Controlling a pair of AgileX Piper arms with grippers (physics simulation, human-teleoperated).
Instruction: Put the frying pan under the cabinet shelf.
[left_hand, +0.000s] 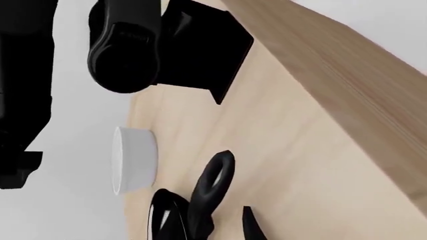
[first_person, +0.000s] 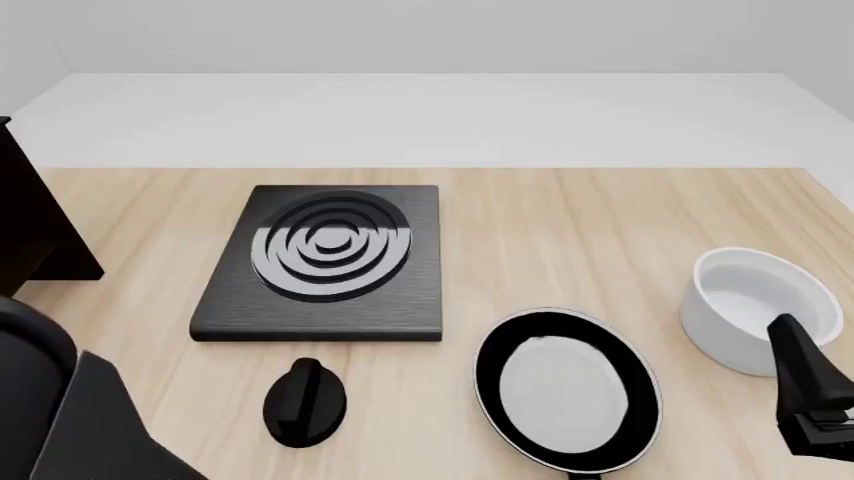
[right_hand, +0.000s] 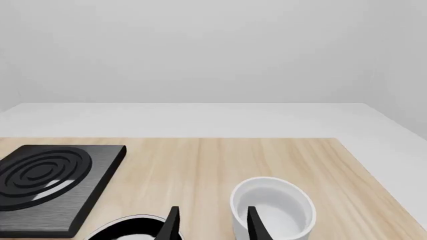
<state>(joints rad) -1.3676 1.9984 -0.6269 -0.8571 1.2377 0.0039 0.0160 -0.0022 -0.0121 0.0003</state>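
Front view: frying pan (first_person: 569, 388), handle cut off | right wrist: rim only (right_hand: 127, 227)

A light wooden table (first_person: 574, 220) carries a stove plate (first_person: 324, 262), knob (first_person: 306, 401), frying pan (first_person: 567, 388), white bowl (first_person: 750, 310) and cabinet shelf (first_person: 34, 225)

Pretty bright, even light w/ only faint soft shadows. Small glare on the stove plate (first_person: 327, 262) rings. Everything sharp, no blur or edge distortion.
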